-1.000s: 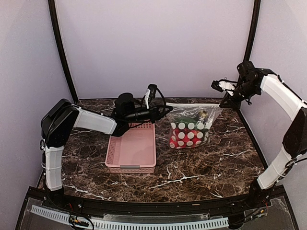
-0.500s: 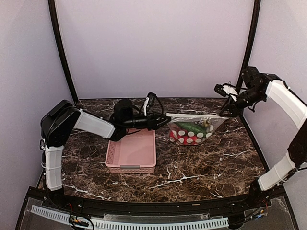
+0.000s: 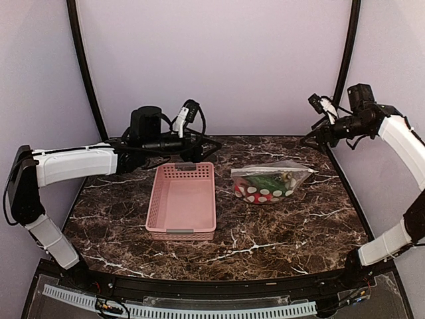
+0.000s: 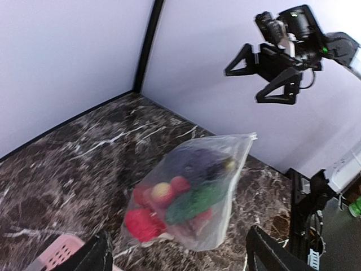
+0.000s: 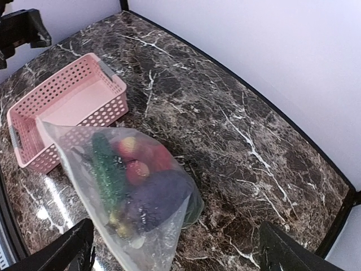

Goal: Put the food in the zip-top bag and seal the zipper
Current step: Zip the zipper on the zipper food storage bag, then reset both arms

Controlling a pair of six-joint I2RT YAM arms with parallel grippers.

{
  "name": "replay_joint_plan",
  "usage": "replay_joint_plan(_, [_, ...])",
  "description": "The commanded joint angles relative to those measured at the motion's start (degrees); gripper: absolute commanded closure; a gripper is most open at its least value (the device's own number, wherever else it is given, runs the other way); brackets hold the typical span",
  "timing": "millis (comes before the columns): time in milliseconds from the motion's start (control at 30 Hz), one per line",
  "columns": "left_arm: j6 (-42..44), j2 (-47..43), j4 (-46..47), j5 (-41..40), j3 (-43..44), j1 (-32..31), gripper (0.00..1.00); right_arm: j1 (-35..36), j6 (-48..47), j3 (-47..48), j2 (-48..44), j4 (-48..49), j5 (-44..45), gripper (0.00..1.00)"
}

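Observation:
The zip-top bag [image 3: 269, 183] lies slumped on the marble table, right of the basket, and neither gripper touches it. The food shows through it: red round fruits [image 4: 144, 223], a green cucumber [image 4: 194, 203] and a dark purple eggplant [image 5: 158, 200]. Its zipper [image 3: 271, 170] runs flat and straight along the far top edge. My left gripper [image 3: 209, 144] hangs open above the basket's far end, left of the bag. Up near the right post my right gripper [image 3: 311, 141] is open too. In each wrist view the gripper [image 4: 180, 259] [image 5: 177, 254] has the bag [image 4: 192, 192] [image 5: 130, 192] below it, fingers wide apart.
A pink slatted basket [image 3: 182, 199] stands left of the bag, with nothing visible inside. Black frame posts [image 3: 342, 60] rise at the back corners before lilac walls. Dark marble tabletop [image 3: 279, 232] spreads in front of the bag.
Both grippers have opened and let go of the bag's mouth ends, then drawn apart and upward. The bag, stretched before, has sagged on the table.

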Motion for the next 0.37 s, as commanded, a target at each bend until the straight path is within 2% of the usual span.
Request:
replay_joint_plan(0, [6.85, -4.4, -24.44, -18.18, 2.68, 1.74, 0.17, -1.88, 13.11, -6.21, -0.96, 17.75, 1.49, 0.01])
replay_joint_plan(100, [8.83, -7.89, -32.68, -29.83, 3.53, 2.5, 0.04, -1.88, 19.57, -9.9, -2.61, 26.03, 9.53, 0.01])
replay_joint_plan(200, [11.62, -11.63, -36.39, -37.96, 2.92, 3.36, 0.01, -1.86, 23.02, -11.38, -3.71, 30.22, 14.83, 0.01])
replay_joint_plan(333, [14.24, -14.54, -35.56, -42.91, -0.32, 5.33, 0.01, -1.87, 24.02, -13.19, -5.11, 32.51, 13.66, 0.01])
